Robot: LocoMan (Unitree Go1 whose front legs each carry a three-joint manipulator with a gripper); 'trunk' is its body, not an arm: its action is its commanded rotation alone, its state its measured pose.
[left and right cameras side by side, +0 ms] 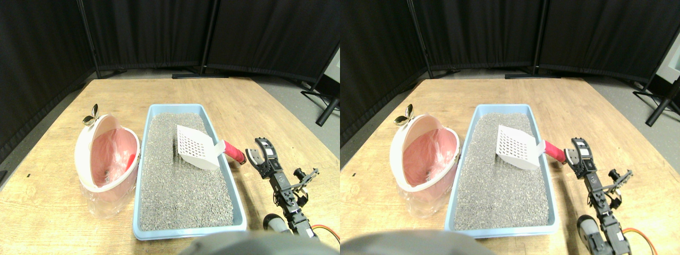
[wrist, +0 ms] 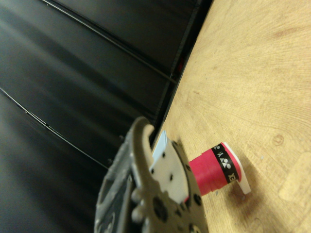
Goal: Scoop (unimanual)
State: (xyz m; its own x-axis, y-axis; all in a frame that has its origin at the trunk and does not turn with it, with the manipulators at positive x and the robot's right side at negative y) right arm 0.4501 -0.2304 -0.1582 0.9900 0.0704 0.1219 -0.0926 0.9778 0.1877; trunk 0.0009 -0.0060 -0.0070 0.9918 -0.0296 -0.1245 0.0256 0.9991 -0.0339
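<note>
So the white scoop (left and right cameras side by side: 196,146) is lying in the blue litter tray (left and right cameras side by side: 237,196), red handle (left and right cameras side by side: 234,151) poking out over the tray's right rim, and the gripper (left and right cameras side by side: 258,154) sits just beside that handle end with jaws spread, holding nothing, pink bin (left and right cameras side by side: 106,154) left of the tray.

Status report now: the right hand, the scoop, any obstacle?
Right hand beside the scoop's red handle, not holding it. Scoop head resting on litter in blue tray. Nothing between hand and handle.
</note>
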